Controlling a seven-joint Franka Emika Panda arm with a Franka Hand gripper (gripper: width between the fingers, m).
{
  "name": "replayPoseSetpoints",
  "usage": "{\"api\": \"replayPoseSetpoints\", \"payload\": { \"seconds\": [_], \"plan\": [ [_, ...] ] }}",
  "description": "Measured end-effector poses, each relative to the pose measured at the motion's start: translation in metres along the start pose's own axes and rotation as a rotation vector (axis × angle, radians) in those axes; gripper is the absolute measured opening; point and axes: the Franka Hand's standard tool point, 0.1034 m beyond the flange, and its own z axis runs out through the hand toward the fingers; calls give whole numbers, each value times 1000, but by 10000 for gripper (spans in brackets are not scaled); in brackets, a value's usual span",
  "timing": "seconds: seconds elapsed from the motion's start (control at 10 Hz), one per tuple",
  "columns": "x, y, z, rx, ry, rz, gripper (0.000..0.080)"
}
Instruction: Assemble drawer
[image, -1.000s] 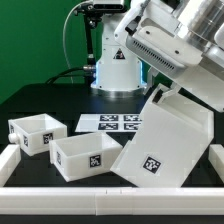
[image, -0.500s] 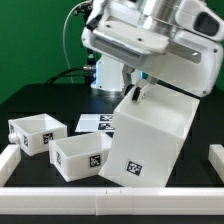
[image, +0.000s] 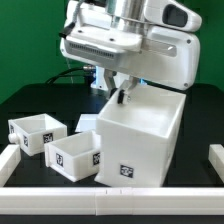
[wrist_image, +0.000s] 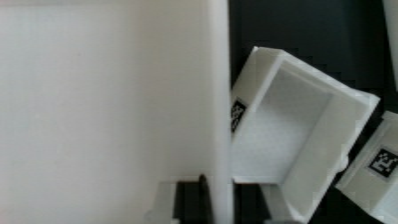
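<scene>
Right, picked up at the exterior view's left with the first drawer box, open side up on the black table and empty. Moved rightward to the second drawer box, likewise open side up, tag to the front, just beside the drawer case; could not tell whether actually touching its lower corner. Glimpsed a strip of the marker board behind that pair. Came then to the middle and found the gripper closed down narrow on the top wall of the case, pinching that thin panel edge from both sides, as confirmed up close from the wrist view. Saw the case nearly upright, still tilted a little, tagged face forward, low by the front rail; could not tell whether resting on the table or hanging just clear of it. Judged the job well short of done: had the case gripped and still leaning a little, yet had neither box slotted in. Left to do, by that reading: settle the case, then slide both boxes into it.
</scene>
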Motion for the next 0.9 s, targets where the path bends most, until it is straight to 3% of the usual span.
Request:
{"api": "replayPoseSetpoints", "payload": {
  "seconds": [0.1, 0.3, 0.4, 0.6, 0.9],
  "plan": [
    [0, 8, -1, -43, 4, 2, 40],
    [3, 14, 5, -69, 25, -20, 40],
    [5, 15, 9, -96, 42, -29, 40],
    [-4, -1, 12, -148, 40, -22, 40],
    [-6, -7, 14, -129, 30, -24, 40]
  ]
}}
